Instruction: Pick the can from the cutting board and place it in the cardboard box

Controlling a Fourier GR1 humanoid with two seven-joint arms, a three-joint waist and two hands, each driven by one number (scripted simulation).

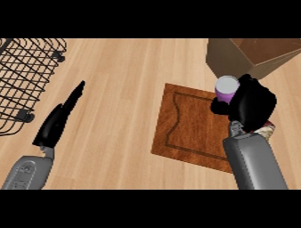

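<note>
The can (226,89) is being held by the curled right hand (253,104) beside the cardboard box (245,58); if kept low, the box wall might be bumped.

You're looking down at a kitchen. Under you runs a pale wood-grain counter (127,80). At your left edge a black wire rack (15,80), the dish-drainer sort, stands on that top. Right of the middle a dark brown cutting board (189,124) lies flat on the wood, a groove running along its border. A purple can (227,87) with a pale top shows at the board's far corner, and an open cardboard box (258,55) sits just beyond.
</note>
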